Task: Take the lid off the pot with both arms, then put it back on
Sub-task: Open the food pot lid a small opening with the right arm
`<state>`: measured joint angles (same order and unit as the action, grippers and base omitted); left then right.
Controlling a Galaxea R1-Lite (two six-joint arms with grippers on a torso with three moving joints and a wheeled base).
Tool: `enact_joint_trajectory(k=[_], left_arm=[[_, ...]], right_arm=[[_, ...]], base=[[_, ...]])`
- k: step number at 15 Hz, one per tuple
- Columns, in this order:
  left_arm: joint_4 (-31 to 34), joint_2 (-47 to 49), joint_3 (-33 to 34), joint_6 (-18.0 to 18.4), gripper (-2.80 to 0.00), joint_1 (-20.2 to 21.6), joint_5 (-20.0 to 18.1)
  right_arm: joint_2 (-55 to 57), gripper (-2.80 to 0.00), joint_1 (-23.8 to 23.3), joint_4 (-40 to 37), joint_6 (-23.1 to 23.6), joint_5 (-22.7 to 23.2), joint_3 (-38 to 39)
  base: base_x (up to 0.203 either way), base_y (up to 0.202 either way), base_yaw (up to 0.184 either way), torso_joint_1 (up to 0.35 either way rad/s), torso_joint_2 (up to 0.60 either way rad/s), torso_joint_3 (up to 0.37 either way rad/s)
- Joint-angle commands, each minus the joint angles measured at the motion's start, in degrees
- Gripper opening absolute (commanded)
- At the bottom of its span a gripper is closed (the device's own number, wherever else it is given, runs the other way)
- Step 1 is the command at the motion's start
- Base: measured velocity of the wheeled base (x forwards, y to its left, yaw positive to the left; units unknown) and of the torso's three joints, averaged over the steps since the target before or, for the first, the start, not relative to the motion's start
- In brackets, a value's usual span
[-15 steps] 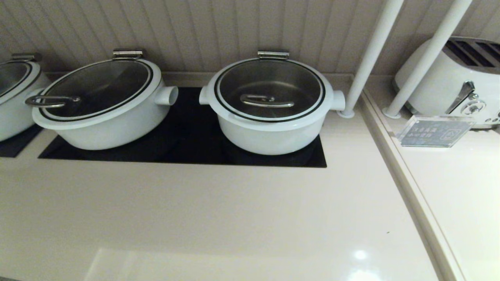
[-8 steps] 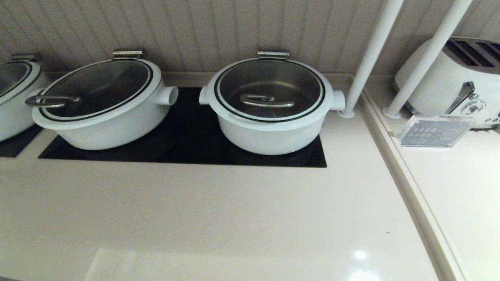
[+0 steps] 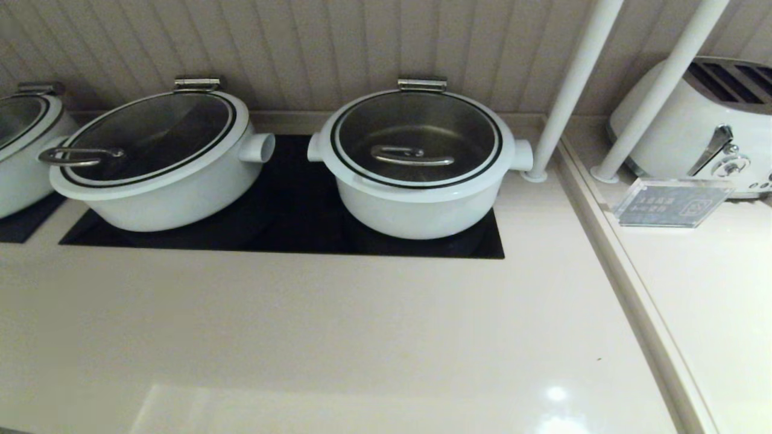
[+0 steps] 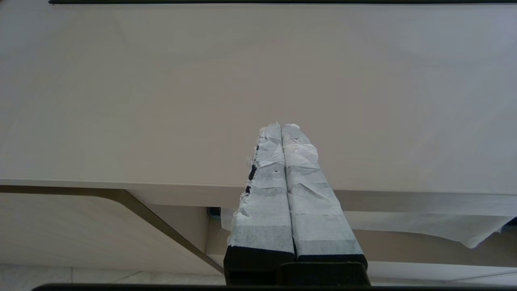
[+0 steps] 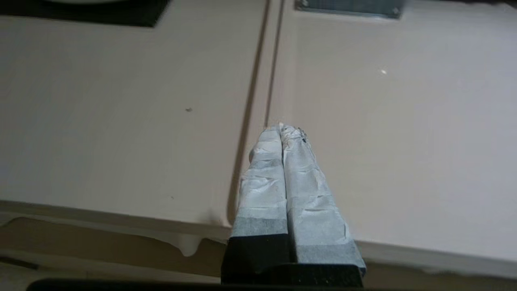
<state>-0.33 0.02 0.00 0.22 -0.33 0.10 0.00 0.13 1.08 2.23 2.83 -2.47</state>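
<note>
The pot [image 3: 419, 211], round and white with a stub handle on each side, stands on the black cooktop [image 3: 289, 229] in the head view. The lid [image 3: 416, 140] lies shut on it: glass, white rim, thin black ring, flat steel bar handle [image 3: 412, 158], steel hinge clip [image 3: 422, 84] at the back. Neither arm shows in the head view. My left gripper [image 4: 281, 127] is shut and empty over the counter's near edge. My right gripper [image 5: 282, 128] is shut and empty over the seam between the two counters.
A like white pot [image 3: 163, 163] with a loop handle past its rim stands to the left, a third pot [image 3: 24, 138] at the far left. Two white poles [image 3: 573, 84] rise at the right. A white toaster [image 3: 699, 120] and a clear sign [image 3: 672, 204] stand on the right counter.
</note>
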Motion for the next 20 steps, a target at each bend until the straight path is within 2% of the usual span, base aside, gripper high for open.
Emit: enact_joint_trajectory(k=[1, 4, 9, 12, 16, 20], left_arm=[[0.0, 0.1, 0.0, 0.0, -2.80, 0.0, 0.0], [0.0, 0.1, 0.0, 0.0, -2.80, 0.1, 0.0], [0.0, 0.1, 0.0, 0.0, -2.80, 0.0, 0.0], [0.0, 0.1, 0.0, 0.0, -2.80, 0.0, 0.0], [0.0, 0.1, 0.0, 0.0, -2.80, 0.0, 0.0], [0.0, 0.1, 0.0, 0.0, -2.80, 0.0, 0.0]], right_arm=[[0.2, -2.80, 0.0, -0.5, 0.2, 1.8, -2.6], [4.3, -2.80, 0.0, -1.7, 1.4, 5.3, -7.9], [20.4, -2.80, 0.0, 0.4, 6.4, 15.0, -16.1], [32.3, -2.80, 0.0, 7.9, 10.7, 22.4, -17.8], [44.1, -2.80, 0.3, 17.2, 12.4, 32.1, -18.7], [54.0, -2.80, 4.3, 23.6, 12.6, 34.5, -21.9]], base=[[0.000, 0.000, 0.000, 0.000, 0.00, 0.000], [0.000, 0.000, 0.000, 0.000, 0.00, 0.000], [0.000, 0.000, 0.000, 0.000, 0.00, 0.000], [0.000, 0.000, 0.000, 0.000, 0.00, 0.000], [0.000, 0.000, 0.000, 0.000, 0.00, 0.000], [0.000, 0.000, 0.000, 0.000, 0.00, 0.000]])
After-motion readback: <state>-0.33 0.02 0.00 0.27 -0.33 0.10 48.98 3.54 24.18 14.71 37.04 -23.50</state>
